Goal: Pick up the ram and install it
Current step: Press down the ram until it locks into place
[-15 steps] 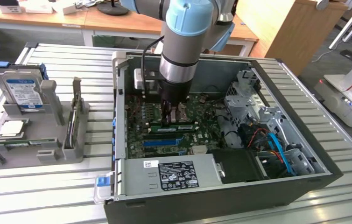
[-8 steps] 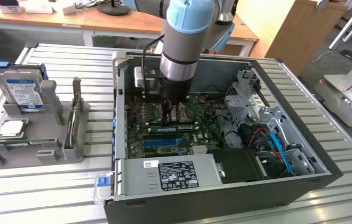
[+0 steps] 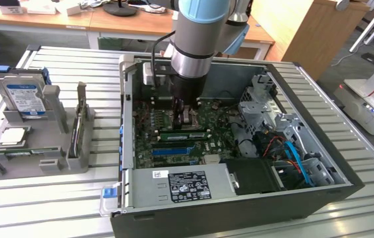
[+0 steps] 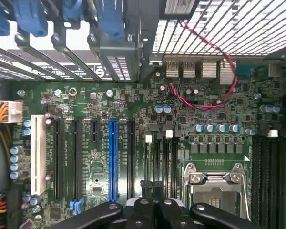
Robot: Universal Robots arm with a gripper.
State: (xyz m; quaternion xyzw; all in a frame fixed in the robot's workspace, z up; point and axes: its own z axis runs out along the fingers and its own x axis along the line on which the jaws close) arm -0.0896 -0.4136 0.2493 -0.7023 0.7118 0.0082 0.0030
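Grey ribbed desk [image 3: 54, 208] in the exterior view, carrying a grey holder [image 3: 54, 166] on that view's left and an open black computer case [image 3: 240, 208] beside it. Standing upright at the back of the holder, a silver hard drive [image 3: 23, 96] with a blue-white label; lying flat in front of it, a square silver chip [image 3: 14, 136]. Set on its long edge along the holder's front, the ram [image 3: 78, 121], thin and green from this angle, well apart from the jaws. Reaching down into the case from above, a silver and blue arm [image 3: 197, 34], its black end low over the green board [image 3: 167, 144], close to the metal socket [image 3: 190, 116]. Beside the socket, one green strip [image 3: 183, 134] lying along the board's slots.

Green board again in the wrist view [image 4: 86, 95], seen straight on. Jaws closed, black fingertips [image 4: 147, 187] pressed together with nothing visible between them, hanging above a row of narrow black slots [image 4: 162, 162]. Next to those slots, the socket [image 4: 214, 183] with its silver frame. Further along the board, one long blue slot [image 4: 113, 157] and one white slot [image 4: 37, 152]. Looping near the rear ports, a red wire [image 4: 214, 106].
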